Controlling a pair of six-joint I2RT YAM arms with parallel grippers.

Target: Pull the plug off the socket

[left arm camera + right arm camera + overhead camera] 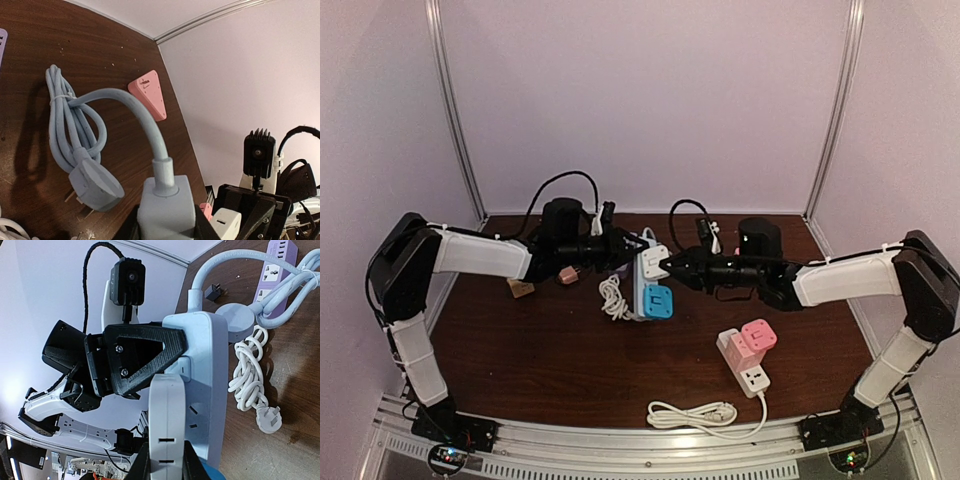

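The socket is a pale blue-white power strip (642, 278), lifted off the brown table at mid-back. My left gripper (625, 250) is shut on its cable end (165, 205), one black finger on each side. A white plug (167, 420) sits against the strip's socket face (212, 370). My right gripper (166, 465) is shut on it from the right, fingers pressing both flat sides. In the top view the plug (656, 259) lies between the two grippers. A blue plug (657, 300) sits lower on the same strip. Whether the white plug's prongs are still seated is hidden.
The strip's pale blue cable and plug (92, 182) lie coiled on the table. A white coiled cord (250, 370) and a purple strip (280, 260) lie beside it. A white strip with pink plugs (748, 352) and a white cord (695, 412) sit near the front right.
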